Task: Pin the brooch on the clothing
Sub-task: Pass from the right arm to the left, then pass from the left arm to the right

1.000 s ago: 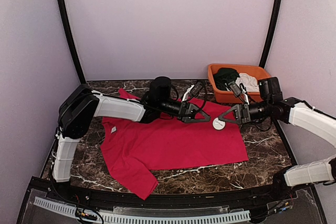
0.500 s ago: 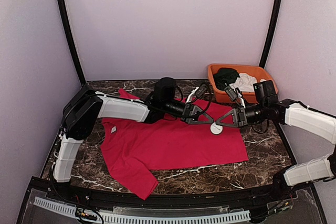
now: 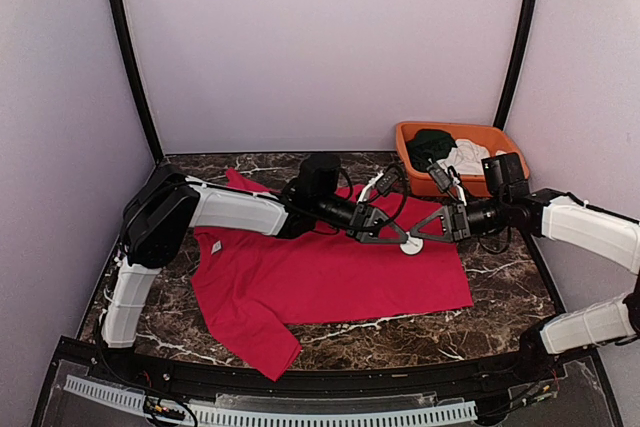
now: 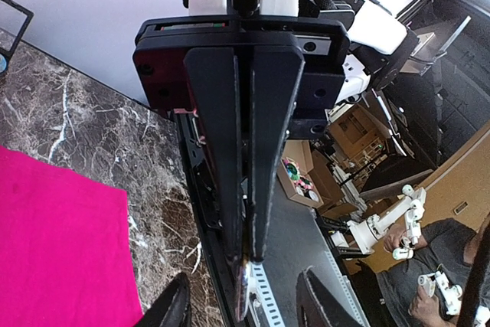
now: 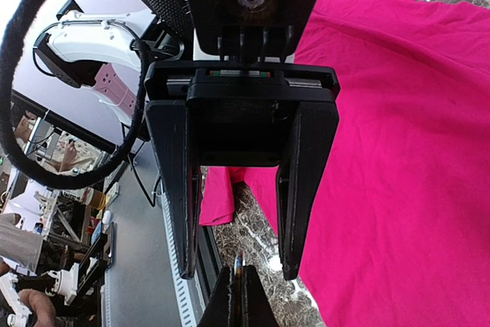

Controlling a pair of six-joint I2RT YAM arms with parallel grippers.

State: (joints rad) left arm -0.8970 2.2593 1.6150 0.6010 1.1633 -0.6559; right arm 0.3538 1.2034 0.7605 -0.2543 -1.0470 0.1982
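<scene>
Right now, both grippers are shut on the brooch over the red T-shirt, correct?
No: the left gripper is open, its fingers apart in the right wrist view. Only the right gripper is shut on the brooch over the red T-shirt.

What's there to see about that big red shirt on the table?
The T-shirt is plain bright red, short-sleeved, of thin soft-looking cloth. It lies spread nearly flat on the dark marbled table, neck to the left with a small white tag, hem to the right. One sleeve points toward the near edge, the other toward the back beside the left arm. Over its far right part the left gripper and right gripper meet at a white round brooch; whether they touch the cloth cannot be told.
</scene>
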